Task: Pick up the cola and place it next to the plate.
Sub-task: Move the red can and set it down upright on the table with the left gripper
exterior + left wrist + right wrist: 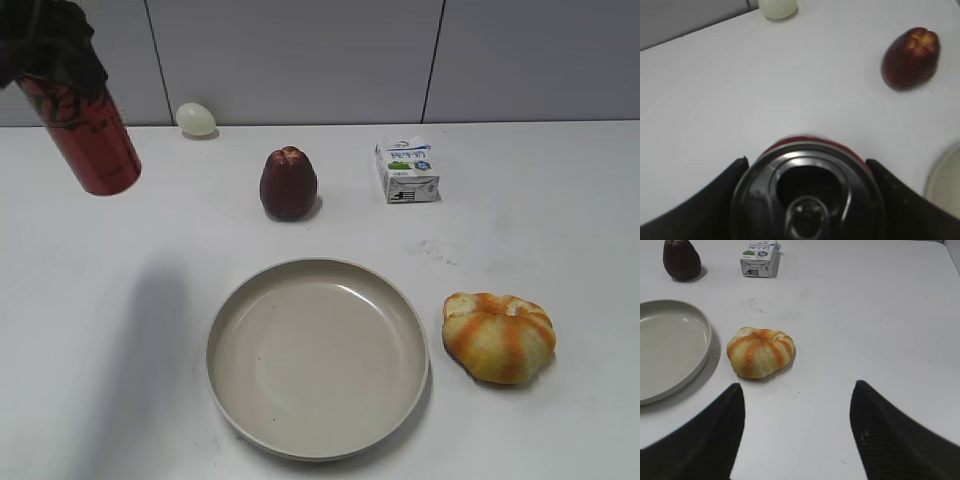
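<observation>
The cola (pixel 92 140), a red can with black lettering, hangs tilted in the air at the upper left of the exterior view. My left gripper (pixel 48 48) is shut on its upper end. In the left wrist view the can's silver pull-tab top (pixel 807 192) fills the space between the two black fingers. The beige plate (pixel 318 428) lies at the front middle of the table, well to the right of and below the can; its rim shows in the left wrist view (pixel 946 175) and the right wrist view (pixel 670 385). My right gripper (pixel 797 390) is open and empty above bare table.
A dark red fruit (pixel 288 184) stands behind the plate. A small milk carton (pixel 407 170) is at the back right. An orange-striped bun (pixel 499 336) lies right of the plate. A pale egg-shaped object (pixel 196 119) sits by the back wall.
</observation>
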